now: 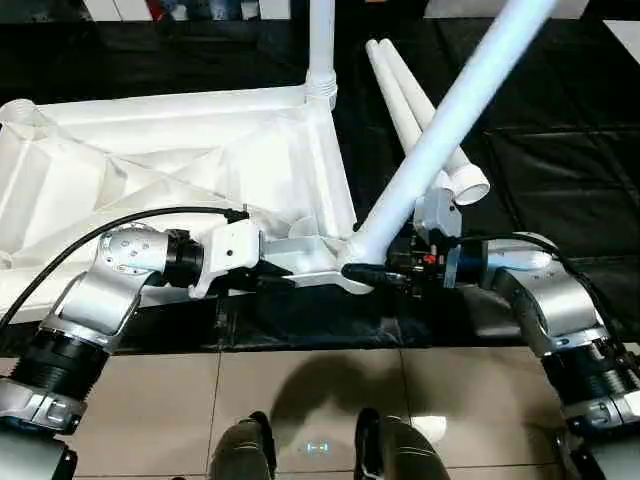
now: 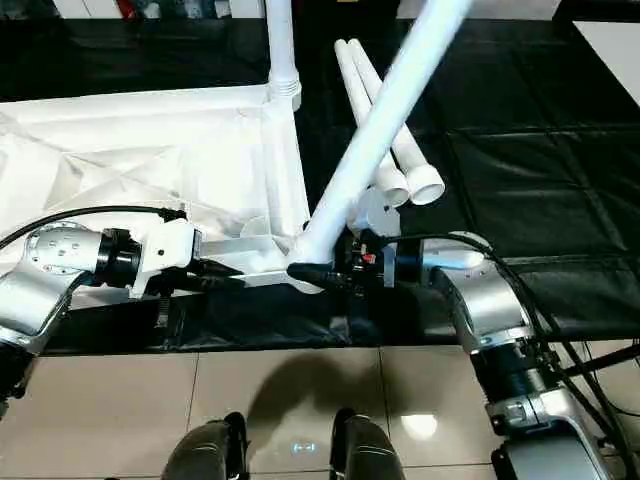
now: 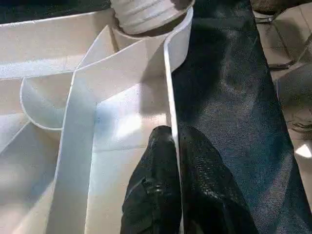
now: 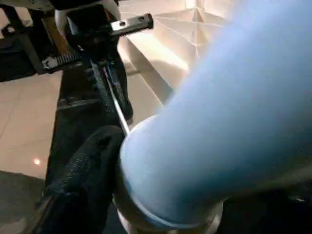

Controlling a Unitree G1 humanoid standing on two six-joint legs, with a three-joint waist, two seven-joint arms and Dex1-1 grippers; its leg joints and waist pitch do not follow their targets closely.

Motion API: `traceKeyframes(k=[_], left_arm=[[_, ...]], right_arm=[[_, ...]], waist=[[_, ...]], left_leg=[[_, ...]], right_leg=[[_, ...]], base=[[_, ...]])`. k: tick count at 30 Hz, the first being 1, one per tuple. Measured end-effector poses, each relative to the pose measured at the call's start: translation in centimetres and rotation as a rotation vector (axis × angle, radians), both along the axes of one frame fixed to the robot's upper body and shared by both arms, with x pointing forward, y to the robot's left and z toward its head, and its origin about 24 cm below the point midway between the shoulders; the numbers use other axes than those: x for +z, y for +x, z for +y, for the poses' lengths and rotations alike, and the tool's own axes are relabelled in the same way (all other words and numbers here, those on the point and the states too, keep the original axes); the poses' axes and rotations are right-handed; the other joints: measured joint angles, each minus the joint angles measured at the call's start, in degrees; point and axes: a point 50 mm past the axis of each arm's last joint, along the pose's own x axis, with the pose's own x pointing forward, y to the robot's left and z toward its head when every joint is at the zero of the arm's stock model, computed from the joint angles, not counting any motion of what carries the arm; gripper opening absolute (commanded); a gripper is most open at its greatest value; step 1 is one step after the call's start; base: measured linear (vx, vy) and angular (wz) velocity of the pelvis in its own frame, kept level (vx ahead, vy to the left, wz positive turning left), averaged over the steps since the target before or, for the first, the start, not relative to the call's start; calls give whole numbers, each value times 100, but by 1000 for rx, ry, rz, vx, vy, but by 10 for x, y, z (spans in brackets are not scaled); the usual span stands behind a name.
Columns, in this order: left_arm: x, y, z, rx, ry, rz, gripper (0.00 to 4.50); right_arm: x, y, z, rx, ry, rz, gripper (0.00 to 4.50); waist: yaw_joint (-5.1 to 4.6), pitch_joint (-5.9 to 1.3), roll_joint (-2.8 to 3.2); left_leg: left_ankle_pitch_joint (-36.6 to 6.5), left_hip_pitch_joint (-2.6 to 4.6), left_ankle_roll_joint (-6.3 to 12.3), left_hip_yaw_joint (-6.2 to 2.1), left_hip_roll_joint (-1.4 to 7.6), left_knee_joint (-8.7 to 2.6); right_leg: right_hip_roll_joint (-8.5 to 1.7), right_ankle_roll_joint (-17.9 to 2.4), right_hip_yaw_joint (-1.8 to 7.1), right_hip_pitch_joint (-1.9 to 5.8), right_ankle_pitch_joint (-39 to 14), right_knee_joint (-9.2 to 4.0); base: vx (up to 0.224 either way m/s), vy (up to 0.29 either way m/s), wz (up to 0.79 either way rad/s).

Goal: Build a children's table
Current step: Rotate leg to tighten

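The white table top [image 1: 180,150] lies underside up on the black sheet, its ribs showing. One leg [image 1: 321,40] stands upright in the far right corner socket. A second leg [image 1: 450,110] leans up and to the right, with its thick end at the near right corner [image 1: 352,262]. My right gripper [image 1: 375,268] is at that thick end, pressed close against it. My left gripper [image 3: 168,134] is shut on the thin near rim of the table top, just left of that corner. Two loose legs [image 1: 392,75] lie side by side on the sheet behind the leaning leg.
The black sheet [image 1: 550,150] covers the work surface to the right of the table top. Beige floor tiles [image 1: 300,390] begin just in front of the near edge, with my feet [image 1: 240,450] below. A black cable [image 1: 150,215] loops over my left forearm.
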Motion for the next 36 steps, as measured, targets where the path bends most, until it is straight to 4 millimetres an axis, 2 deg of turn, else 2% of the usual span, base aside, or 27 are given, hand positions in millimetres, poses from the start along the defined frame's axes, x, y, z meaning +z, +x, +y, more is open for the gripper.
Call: traceKeyframes(k=[10, 15, 20, 28, 31, 36], left_arm=[[0, 0, 0, 0, -2, -2, 0], [-2, 1, 1, 8, 3, -10, 0], [-3, 1, -1, 14, 11, -25, 0], [-4, 2, -1, 19, 20, -38, 0], [-7, 3, 0, 25, 27, -34, 0], [-10, 3, -1, 34, 40, -37, 0]], right_arm=[[1, 1, 1, 5, -13, -5, 290], [5, 6, 1, 11, -121, -79, 290], [7, 7, 4, 38, -202, -132, 290], [5, 4, 6, 43, -240, -192, 290], [-3, 3, 8, 23, -250, -228, 290], [-8, 1, 10, 11, -267, -272, 289]], waist=[[-4, -4, -7], [-12, -16, -19], [-11, -54, -75], [-10, -77, -97], [-21, -130, -118], [-33, -153, -131]], left_leg=[[0, -1, 0, 0, 2, 10], [0, 0, 0, 2, 5, 18], [5, 6, -8, 8, 10, 23], [5, 5, -8, 14, 13, 28], [4, 6, -10, 17, 14, 27], [-12, 90, -38, 17, 15, 18]], right_leg=[[0, 0, -1, 0, 0, 8], [1, 1, 0, 3, 2, 17], [0, 13, 0, 9, 13, 15], [-2, 12, 2, 16, 17, 15], [-1, 17, 2, 28, 18, 13], [2, 52, 2, 101, 3, -14]], base=[[0, 0, 0], [0, 0, 0], [0, 0, 0], [0, 0, 0], [0, 0, 0], [0, 0, 0]])
